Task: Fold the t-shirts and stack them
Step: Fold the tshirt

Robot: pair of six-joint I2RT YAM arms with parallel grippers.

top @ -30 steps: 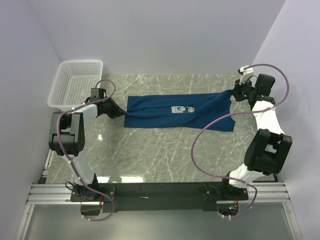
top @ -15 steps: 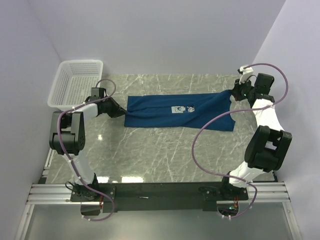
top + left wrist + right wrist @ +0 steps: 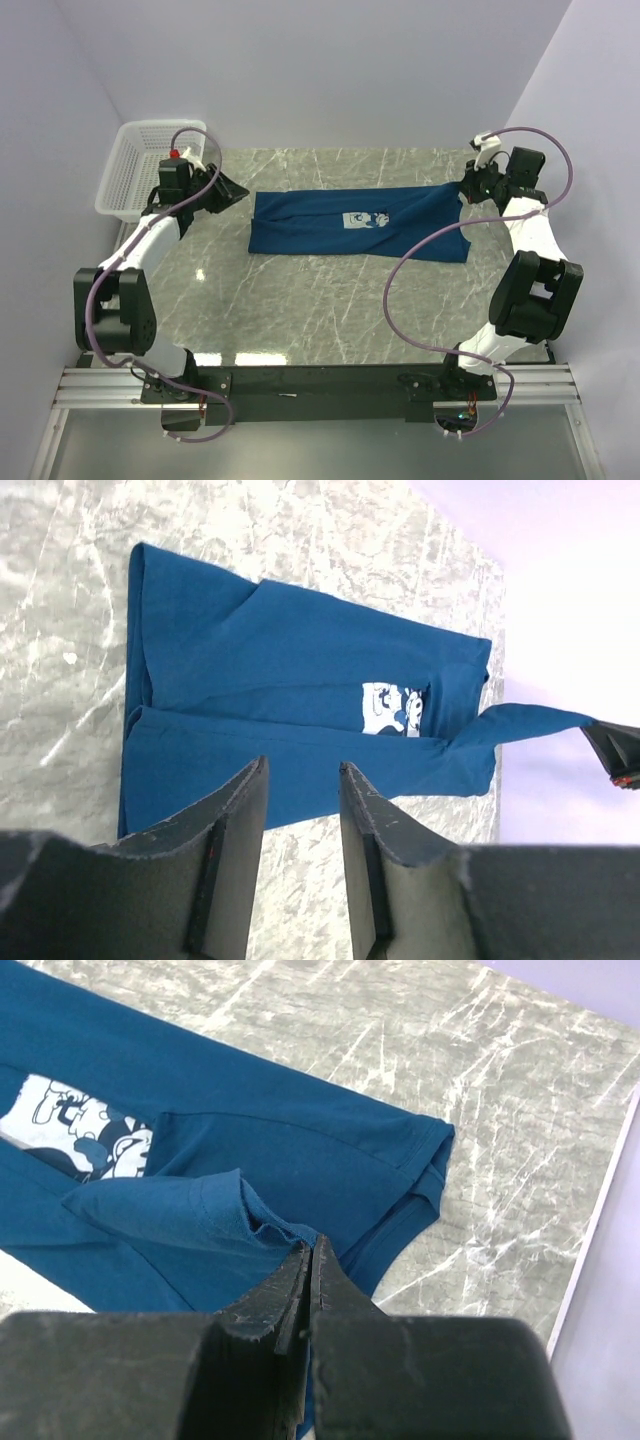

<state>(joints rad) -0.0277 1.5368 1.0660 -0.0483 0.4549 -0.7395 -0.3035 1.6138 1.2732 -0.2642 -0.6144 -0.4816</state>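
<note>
Dark blue short-sleeved cloth t-shirt (image 3: 340, 225) stretched sideways across the far middle of the grey marble-patterned table (image 3: 320, 310), folded lengthwise into a long band and flat over most of its run. Pale square cartoon print (image 3: 365, 218) face up near the middle, partly tucked under a fold. Right end of the cloth pulled up off the stone into a taut strip, rising to the right gripper (image 3: 467, 189). From the right wrist camera: both black fingers (image 3: 262, 1310) pressed tight together, a bunched pinch of blue fabric caught between them, no gap at all. Sleeve hem (image 3: 432, 1158) lying loose on the marble just beyond that pinch. Over on the other side, left gripper (image 3: 232, 190) up in the air, just off the shirt's left edge, not touching it. Left wrist camera looking along the whole garment: jaws parted by a modest gap, nothing between them, blue cloth and marble below showing through the slot. White plastic mesh basket (image 3: 135, 170) parked at the far left corner, close behind the left wrist, well apart from the shirt.
</note>
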